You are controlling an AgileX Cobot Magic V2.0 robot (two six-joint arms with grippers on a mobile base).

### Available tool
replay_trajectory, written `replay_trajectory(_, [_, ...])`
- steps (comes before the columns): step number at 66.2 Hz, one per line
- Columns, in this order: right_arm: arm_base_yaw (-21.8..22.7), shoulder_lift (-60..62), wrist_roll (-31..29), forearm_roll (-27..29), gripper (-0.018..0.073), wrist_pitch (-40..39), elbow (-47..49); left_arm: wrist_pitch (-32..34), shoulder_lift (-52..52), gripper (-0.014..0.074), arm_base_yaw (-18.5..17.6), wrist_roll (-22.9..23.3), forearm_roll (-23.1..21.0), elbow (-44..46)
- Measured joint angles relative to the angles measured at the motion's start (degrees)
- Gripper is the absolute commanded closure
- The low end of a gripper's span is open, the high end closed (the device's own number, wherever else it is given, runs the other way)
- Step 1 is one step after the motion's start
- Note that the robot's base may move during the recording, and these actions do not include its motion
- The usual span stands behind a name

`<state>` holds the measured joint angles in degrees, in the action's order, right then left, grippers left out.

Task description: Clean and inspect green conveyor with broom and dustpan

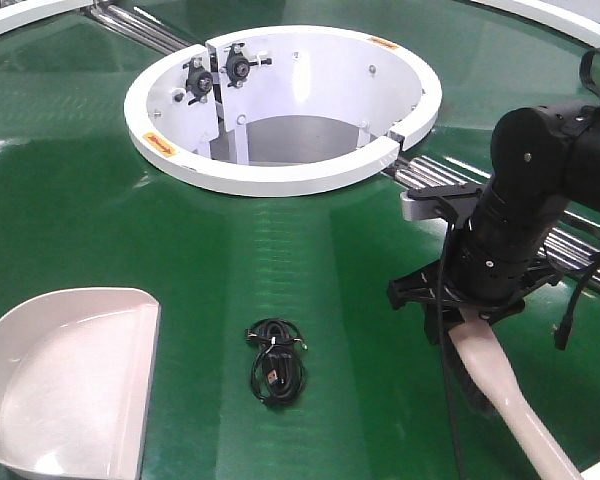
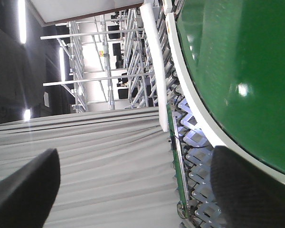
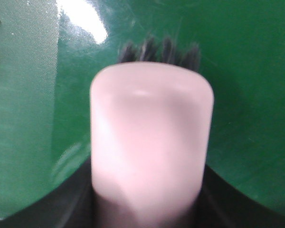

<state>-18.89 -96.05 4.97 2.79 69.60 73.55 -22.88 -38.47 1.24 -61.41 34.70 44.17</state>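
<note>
Two smooth, pale plastic tools lie nearest you: the scoop-shaped dustpan (image 1: pixel 60 380) sits free on the glossy green conveyor (image 1: pixel 80 180), and the broom (image 1: pixel 500 385) is clamped in your right gripper (image 1: pixel 467 312). Your left gripper (image 2: pixel 133 190) gapes wide and empty. The coiled black cable (image 1: pixel 275 362) could snag the bristles. Farthest off is the round white rim (image 1: pixel 280 178).

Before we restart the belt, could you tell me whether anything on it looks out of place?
Yes: a coiled black cable lies loose on the green conveyor, between the dustpan and the broom. It looks like stray debris rather than part of the belt.
</note>
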Motion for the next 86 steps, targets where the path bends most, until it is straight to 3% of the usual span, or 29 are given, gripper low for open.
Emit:
replay_trajectory(14, [0.0, 0.0, 0.0, 0.0, 0.0566, 0.0, 0.0, -4.3, 0.0, 0.0005, 0.0, -1.0, 2.0, 0.0])
replay_trajectory(27, [0.0, 0.0, 0.0, 0.0, 0.0566, 0.0, 0.0, -19.3, -3.2, 0.0005, 0.0, -7.4, 2.9, 0.9])
replay_trajectory(47, [0.0, 0.0, 0.0, 0.0, 0.0566, 0.0, 0.0, -36.4, -15.2, 0.0005, 0.0, -11.8, -0.5, 3.1])
replay_trajectory(69, [0.0, 0.0, 0.0, 0.0, 0.0566, 0.0, 0.0, -40.8, -30.9, 0.0007, 2.2, -12.0, -8.6, 3.7])
replay_trajectory(86, [0.0, 0.0, 0.0, 0.0, 0.0566, 0.0, 0.0, -44.6, -40.3, 0.0008, 5.2, -12.0, -11.8, 12.1])
